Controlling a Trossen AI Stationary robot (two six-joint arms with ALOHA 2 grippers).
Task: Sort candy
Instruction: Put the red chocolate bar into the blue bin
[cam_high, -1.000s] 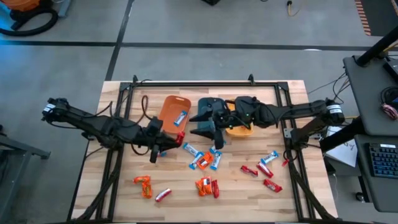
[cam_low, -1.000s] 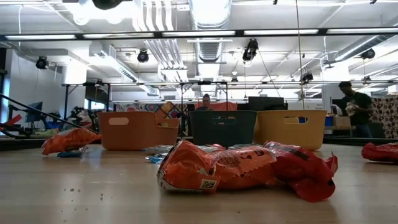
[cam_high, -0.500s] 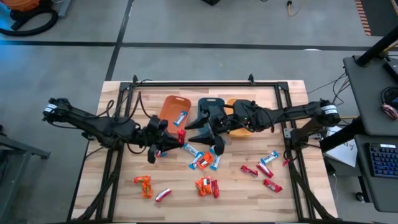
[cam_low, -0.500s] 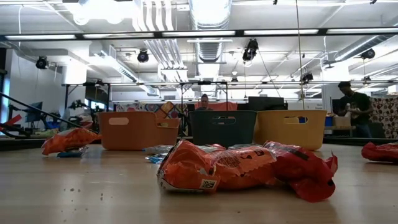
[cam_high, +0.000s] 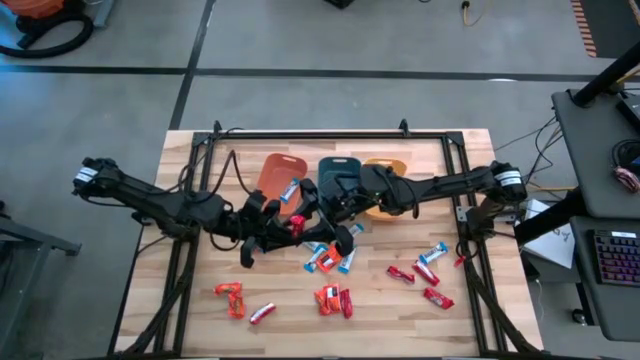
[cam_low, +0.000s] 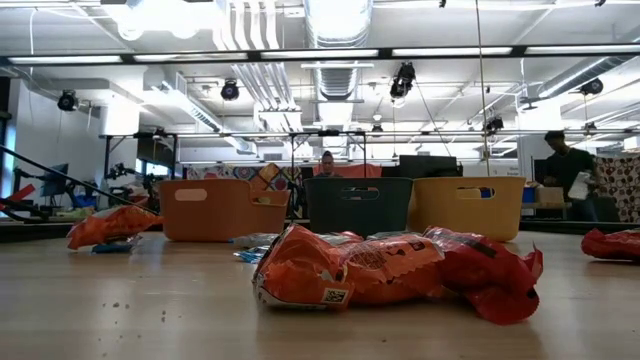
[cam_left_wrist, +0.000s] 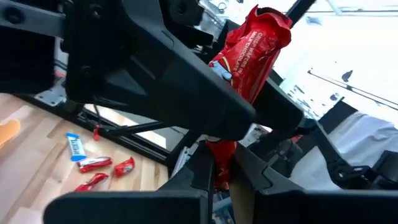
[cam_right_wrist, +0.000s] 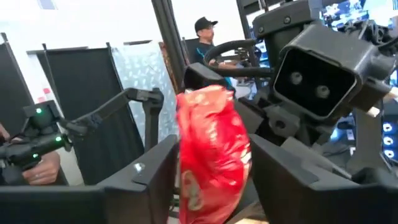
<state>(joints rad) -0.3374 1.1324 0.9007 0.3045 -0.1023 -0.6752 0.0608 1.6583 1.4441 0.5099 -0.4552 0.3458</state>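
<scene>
Crinkly red candy (cam_left_wrist: 249, 56), shiny foil

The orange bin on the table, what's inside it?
In the high view, the orange bin holds one blue-and-white candy. The left arm's tool and its dark links cover the bin's near end, so anything lying there is hidden.

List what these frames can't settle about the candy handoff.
- Bin contents: low view shows only walls of the orange bin, teal bin and yellow-orange bin.
- High view: arms partly cover the red candy.
- Whether the right tool already grips it: unclear; left tool pinches it.
</scene>
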